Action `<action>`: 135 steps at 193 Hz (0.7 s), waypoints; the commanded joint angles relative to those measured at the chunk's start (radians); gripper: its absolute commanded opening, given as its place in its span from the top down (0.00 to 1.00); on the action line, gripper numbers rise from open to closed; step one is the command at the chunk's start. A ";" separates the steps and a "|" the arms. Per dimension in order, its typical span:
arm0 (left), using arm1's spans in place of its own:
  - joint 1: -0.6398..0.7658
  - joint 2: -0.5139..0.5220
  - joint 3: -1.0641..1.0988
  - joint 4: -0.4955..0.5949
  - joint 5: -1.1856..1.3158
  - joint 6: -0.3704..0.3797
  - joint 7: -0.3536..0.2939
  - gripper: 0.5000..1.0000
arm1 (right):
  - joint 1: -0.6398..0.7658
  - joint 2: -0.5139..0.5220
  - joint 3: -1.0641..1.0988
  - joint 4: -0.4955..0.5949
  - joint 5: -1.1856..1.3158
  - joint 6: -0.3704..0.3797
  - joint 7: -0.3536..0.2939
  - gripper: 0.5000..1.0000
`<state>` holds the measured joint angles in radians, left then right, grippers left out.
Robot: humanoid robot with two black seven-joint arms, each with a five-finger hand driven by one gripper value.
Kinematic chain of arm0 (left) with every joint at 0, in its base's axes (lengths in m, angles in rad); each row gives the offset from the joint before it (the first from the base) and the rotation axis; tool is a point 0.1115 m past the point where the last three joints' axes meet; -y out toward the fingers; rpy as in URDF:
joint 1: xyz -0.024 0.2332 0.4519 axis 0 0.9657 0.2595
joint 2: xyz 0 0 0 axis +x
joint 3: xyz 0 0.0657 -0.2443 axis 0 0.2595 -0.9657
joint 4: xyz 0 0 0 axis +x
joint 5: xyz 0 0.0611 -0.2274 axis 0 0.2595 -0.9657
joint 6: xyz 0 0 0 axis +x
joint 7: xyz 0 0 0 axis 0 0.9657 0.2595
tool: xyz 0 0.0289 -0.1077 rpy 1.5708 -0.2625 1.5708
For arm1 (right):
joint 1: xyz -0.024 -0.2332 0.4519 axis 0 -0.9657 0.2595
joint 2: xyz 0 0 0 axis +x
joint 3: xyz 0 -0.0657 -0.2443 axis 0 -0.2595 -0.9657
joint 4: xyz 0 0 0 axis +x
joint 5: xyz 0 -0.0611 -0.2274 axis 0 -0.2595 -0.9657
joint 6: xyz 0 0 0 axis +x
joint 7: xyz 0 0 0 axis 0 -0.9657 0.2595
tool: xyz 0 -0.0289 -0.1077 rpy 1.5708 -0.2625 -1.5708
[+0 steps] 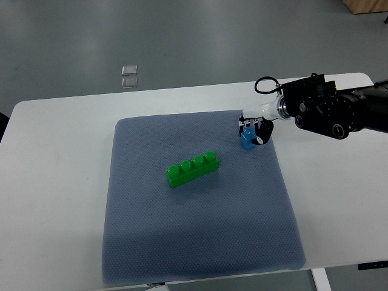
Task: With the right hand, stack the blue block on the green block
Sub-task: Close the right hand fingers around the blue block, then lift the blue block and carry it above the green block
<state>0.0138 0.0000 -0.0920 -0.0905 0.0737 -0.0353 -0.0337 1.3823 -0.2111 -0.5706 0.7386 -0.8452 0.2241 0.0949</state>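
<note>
I see my right hand (pixel 254 130) in the upper right of the frame, its fingers curled around the blue block (pixel 247 142) near the top right corner of the grey mat (pixel 200 242). The green block (pixel 193 168) lies on its own at the mat's centre, well apart, down-left of the hand. The mat covers the middle of the white desk (pixel 54 182).

Green block (pixel 193 169): long bright-green brick, four round studs in one row on top, lying flat and upright, set diagonally with its right end farther away, near the middle of the grey mat (pixel 151 242).

Blue block (pixel 247 142): small light-blue brick, partly hidden, held between the fingers of the right hand (pixel 253 132), near the mat's far right corner, well apart from the green block.
</note>
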 commanded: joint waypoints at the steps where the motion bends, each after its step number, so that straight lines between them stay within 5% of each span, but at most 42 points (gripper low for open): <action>1: 0.000 0.000 0.000 0.000 0.000 0.000 0.000 0.00 | 0.001 -0.001 0.000 0.001 0.000 0.000 0.000 0.91; 135: 0.000 0.000 0.000 0.000 0.000 0.000 0.000 0.00 | 0.187 -0.093 -0.020 0.111 0.018 0.058 0.002 0.91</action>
<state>0.0137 0.0000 -0.0920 -0.0905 0.0736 -0.0353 -0.0337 1.5202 -0.2851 -0.5852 0.8141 -0.8305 0.2670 0.0966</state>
